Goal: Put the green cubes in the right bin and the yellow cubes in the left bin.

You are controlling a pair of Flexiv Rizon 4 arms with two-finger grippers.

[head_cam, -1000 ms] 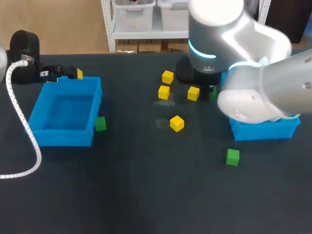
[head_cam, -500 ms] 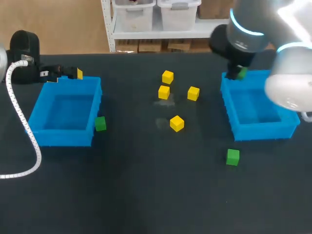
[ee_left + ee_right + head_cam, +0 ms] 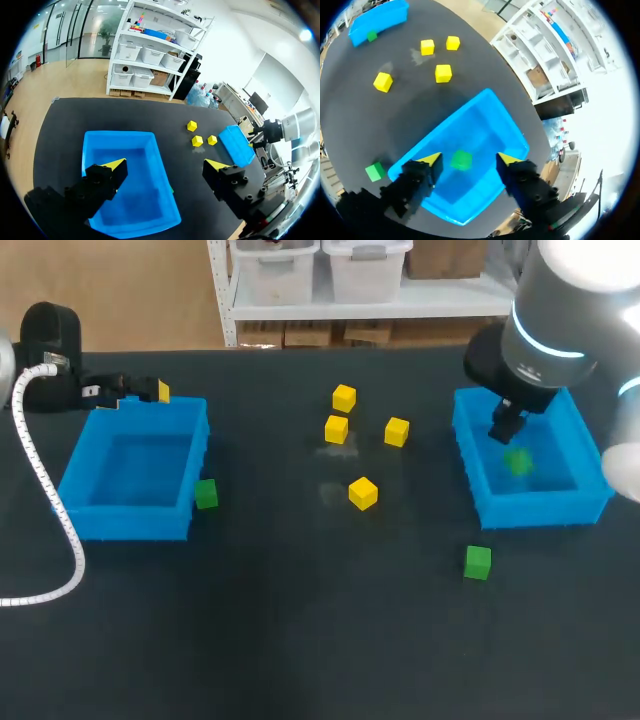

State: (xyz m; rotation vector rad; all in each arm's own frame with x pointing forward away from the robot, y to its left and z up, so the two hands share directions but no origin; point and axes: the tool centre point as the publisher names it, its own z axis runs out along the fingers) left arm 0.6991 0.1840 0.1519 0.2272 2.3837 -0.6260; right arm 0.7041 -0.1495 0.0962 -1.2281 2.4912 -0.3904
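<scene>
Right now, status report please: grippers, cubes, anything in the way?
Left gripper open by left bin; right gripper open over right bin. One green cube inside right bin. Two green cubes, four yellow cubes loose on table. Nothing blocking.

Black matte table. Behind it: white shelf unit with pale storage boxes, tan floor. Glass wall farther off, room brightly lit.

Bare table runs wide between the left bin and the right bin. Four yellow cubes stand apart there, with gaps between them. One green cube sits against the left bin's wall, seemingly touching it. Another green cube lies near the right bin's front. The right gripper hangs over that bin; a white cable skirts the left bin's outer side.
</scene>
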